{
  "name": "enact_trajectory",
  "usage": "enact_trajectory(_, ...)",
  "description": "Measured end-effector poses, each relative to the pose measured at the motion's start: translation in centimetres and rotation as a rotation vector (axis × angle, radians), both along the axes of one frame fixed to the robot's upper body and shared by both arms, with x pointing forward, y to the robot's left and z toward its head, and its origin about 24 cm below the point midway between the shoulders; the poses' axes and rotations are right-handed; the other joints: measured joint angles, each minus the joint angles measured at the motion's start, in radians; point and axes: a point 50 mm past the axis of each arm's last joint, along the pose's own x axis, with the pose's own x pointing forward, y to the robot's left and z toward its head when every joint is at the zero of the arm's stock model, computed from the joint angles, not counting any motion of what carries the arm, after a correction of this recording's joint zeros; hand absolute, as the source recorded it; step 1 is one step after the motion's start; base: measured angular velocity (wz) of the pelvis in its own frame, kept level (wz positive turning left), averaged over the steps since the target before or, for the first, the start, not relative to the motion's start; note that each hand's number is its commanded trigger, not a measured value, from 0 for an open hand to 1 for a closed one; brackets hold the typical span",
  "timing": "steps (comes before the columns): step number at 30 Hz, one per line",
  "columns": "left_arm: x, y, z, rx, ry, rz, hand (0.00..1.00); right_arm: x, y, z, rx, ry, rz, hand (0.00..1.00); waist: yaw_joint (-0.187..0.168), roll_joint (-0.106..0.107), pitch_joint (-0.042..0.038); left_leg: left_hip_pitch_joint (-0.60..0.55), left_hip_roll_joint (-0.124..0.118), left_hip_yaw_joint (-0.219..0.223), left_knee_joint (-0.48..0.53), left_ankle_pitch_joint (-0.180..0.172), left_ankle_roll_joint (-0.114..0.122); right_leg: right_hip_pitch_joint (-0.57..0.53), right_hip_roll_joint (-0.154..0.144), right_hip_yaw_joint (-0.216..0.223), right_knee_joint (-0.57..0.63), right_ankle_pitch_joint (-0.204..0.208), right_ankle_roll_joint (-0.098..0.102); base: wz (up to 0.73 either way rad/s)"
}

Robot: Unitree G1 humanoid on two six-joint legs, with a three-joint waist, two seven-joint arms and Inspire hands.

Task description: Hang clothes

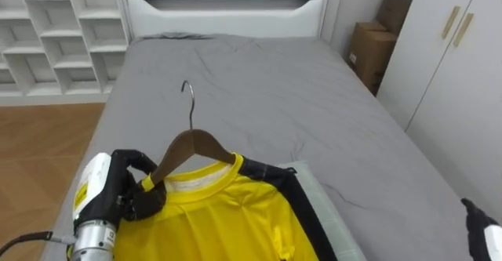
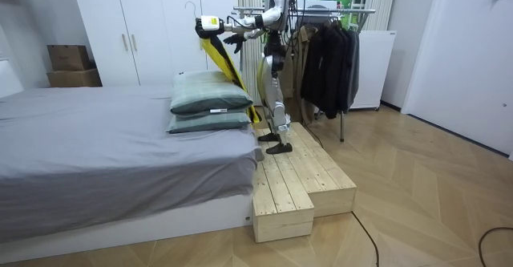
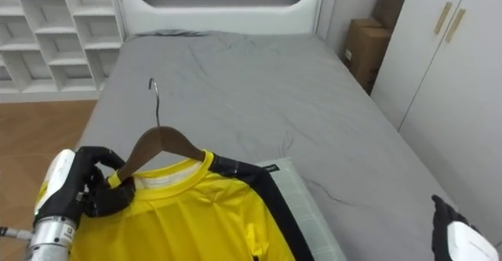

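Left hand is curled tight round one end of the wooden hanger. It holds the yellow shirt up over the pillows at the near edge of the bed. Right hand is off to the side, fingers spread, holding nothing.

Left hand has black fingers, a white back shell and a ribbed silver wrist with a dark cable; right hand matches, black on white; legs silver-grey, feet dark.
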Motion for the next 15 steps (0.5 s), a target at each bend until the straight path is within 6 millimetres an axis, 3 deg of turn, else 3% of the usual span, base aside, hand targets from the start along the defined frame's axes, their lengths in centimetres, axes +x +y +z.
enact_trajectory(7, 0.2, -0.5, 0.4, -0.01, 0.005, -0.054, 1.0, 1.7, 2.4, 2.8, -0.057, -0.102, 0.184, 0.0, 0.029, 0.001, 0.0005, 0.03, 0.001, 0.001, 0.001, 0.0, 0.0, 0.026, -0.001, 0.001, -0.002, 0.001, -0.001, 0.0)
enact_trajectory(11, 0.2, -0.8, 0.7, -0.012, -0.009, -0.077, 1.0, 2.3, 2.8, 3.9, -0.084, -0.119, 0.248, 0.0, 0.043, 0.001, 0.0066, 0.034, 0.001, 0.0, -0.006, 0.0, 0.0, 0.032, 0.0, 0.0, -0.002, 0.001, -0.001, 0.0)
enact_trajectory(13, 0.3, -0.9, 1.0, -0.013, -0.019, -0.084, 1.0, 2.7, 3.1, 4.5, -0.102, -0.137, 0.277, 0.0, 0.047, -0.003, 0.0141, 0.032, 0.002, -0.002, -0.006, 0.0, 0.0, 0.032, 0.001, -0.001, -0.003, 0.001, -0.001, 0.02)
enact_trajectory(15, 0.3, -1.1, 1.3, -0.015, -0.032, -0.096, 1.0, 3.1, 3.3, 5.0, -0.114, -0.146, 0.292, 0.0, 0.052, -0.004, 0.0152, 0.028, 0.002, -0.002, -0.006, -0.001, -0.001, 0.028, 0.001, -0.001, -0.003, 0.001, -0.001, 0.0)
